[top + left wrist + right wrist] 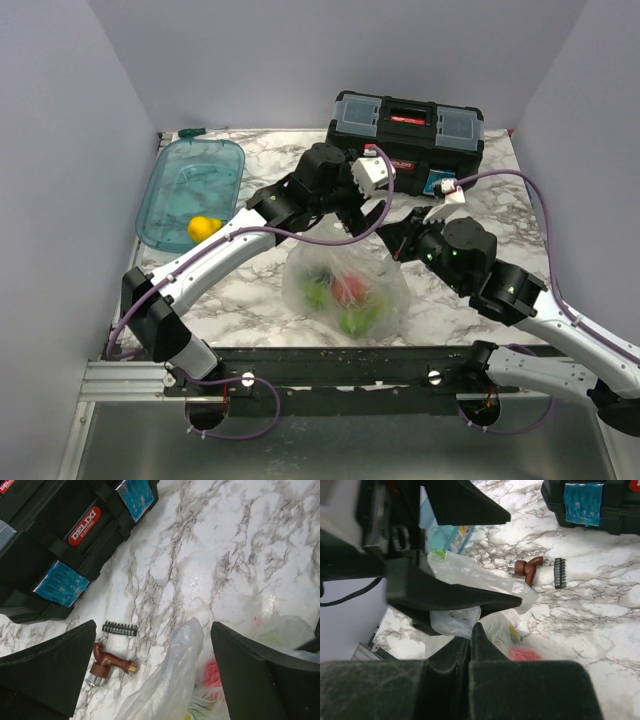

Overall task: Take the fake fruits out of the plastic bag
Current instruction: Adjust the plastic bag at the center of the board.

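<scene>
Evidently, the plastic bag [303,272] is being worked open between the two arms. The right gripper [470,636] is seen with its fingers pressed together, and a fold of the film appears to be pinched at their tips. This grip is judged to be there so that the mouth is kept lifted and the bag anchored. The left gripper [153,647] is held wide apart with nothing gripped, and a raised flap of the bag stands in the gap between its fingers. That straddling pose is read as preparation for taking the opposite lip or reaching inside.

Most of the fake fruits [347,290] are contained in the bag below both grippers, where red and lime-green shapes can be made out through the film. One yellow fruit [204,228] is seen lying in the teal tub [170,185], well off to the left gripper's side. Just beside one of the left gripper's fingers, a brown fitting [107,662] and a black bit strip [120,628] lie on the marble table [240,545], with the black toolbox [55,535] farther ahead.
</scene>
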{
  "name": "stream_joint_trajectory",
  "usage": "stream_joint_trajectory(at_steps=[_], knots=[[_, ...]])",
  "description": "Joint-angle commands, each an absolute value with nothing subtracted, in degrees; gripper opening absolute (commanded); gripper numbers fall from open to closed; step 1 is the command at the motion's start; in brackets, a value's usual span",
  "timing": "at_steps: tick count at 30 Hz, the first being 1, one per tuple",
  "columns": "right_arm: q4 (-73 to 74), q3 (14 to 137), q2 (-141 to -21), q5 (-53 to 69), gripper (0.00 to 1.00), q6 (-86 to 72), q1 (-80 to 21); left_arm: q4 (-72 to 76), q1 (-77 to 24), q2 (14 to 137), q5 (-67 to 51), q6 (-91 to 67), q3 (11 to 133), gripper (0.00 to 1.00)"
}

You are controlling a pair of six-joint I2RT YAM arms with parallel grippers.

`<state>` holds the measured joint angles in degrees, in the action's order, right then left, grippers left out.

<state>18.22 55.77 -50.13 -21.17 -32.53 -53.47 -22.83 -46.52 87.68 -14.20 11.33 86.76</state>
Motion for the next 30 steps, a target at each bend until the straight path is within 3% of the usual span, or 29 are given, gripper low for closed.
stream_joint_trajectory(at_steps=[1, 4, 8, 9, 11, 15, 17, 19, 22, 23, 25, 27, 30], knots=[[17.5, 56.3, -48.3, -19.3, 0.01, -33.1, -53.4, -28.3, -47.3, 91.3, -11.0, 15.8, 89.9, 0.94], [18.2, 56.3, -47.9, -18.5, 0.01, -32.5, -53.4, -29.8, -47.5, 92.4, -11.6, 16.0, 91.0, 0.94], [17.9, 55.3, -46.3, -17.8, 0.01, -31.8, -53.4, -35.9, -47.6, 94.9, -11.8, 14.1, 95.5, 0.81], [18.3, 55.3, -46.1, -17.8, 0.01, -31.8, -53.4, -36.7, -47.6, 95.0, -12.3, 13.9, 95.9, 0.75], [19.0, 55.2, -45.8, -17.3, 0.01, -31.5, -53.3, -36.6, -47.6, 94.3, -11.2, 12.5, 95.5, 0.56], [20.1, 54.8, -45.3, -17.4, 0.01, -31.5, -53.4, -33.3, -47.7, 91.2, -7.8, 11.4, 91.8, 0.40], [20.2, 54.8, -45.3, -16.9, 0.01, -31.9, -53.4, -34.8, -47.7, 90.7, -7.0, 11.7, 91.7, 0.44], [19.8, 54.8, -45.3, -15.9, 0.01, -32.1, -53.4, -35.0, -47.7, 90.2, -7.1, 12.3, 90.7, 0.64], [19.2, 54.7, -46.0, -15.0, 0.01, -32.7, -53.4, -36.1, -47.7, 91.5, -7.4, 13.5, 90.5, 0.66], [19.4, 55.1, -46.3, -14.9, 0.01, -32.9, -53.4, -36.8, -47.6, 92.3, -6.9, 13.8, 90.9, 0.61], [20.4, 56.1, -47.2, -16.3, 0.01, -33.4, -53.4, -38.6, -47.6, 92.9, -6.4, 13.5, 91.9, 0.36], [22.1, 57.4, -48.1, -19.4, 0.01, -34.5, -53.4, -38.0, -47.4, 90.9, -5.3, 12.1, 91.6, 0.00], [26.3, 58.6, -48.6, -25.5, 0.01, -40.2, -53.4, -35.6, -47.1, 86.1, -4.4, 9.6, 91.2, 0.00]])
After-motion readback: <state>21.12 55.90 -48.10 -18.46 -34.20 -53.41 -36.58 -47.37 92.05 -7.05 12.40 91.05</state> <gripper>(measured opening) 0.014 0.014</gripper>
